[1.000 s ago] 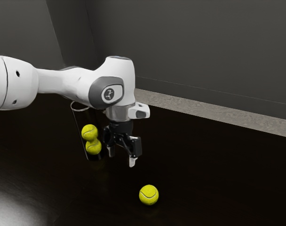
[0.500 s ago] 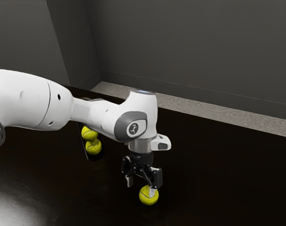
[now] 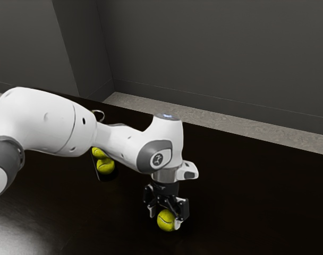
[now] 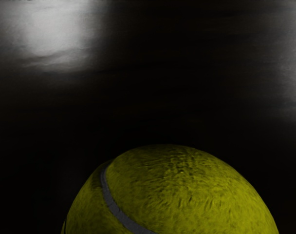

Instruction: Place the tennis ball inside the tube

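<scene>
Behind your dark, glossy table (image 3: 257, 202), grey walls (image 3: 214, 58), 3 faces showing. Between table and walls, you have mottled grey strip (image 3: 257, 128). Pale sheen (image 3: 15, 231) on tabletop, low at exterior view's left (you get glare in wrist view, too).

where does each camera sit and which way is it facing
Exterior view: from the arm's side, looking down across the table toward the wall; shows the arm, hand, loose tennis ball and, partly behind the arm, the tube.
Wrist view: mounted on the hand, facing down at that ball and the tabletop.
Shared: loose ball and table.
</scene>
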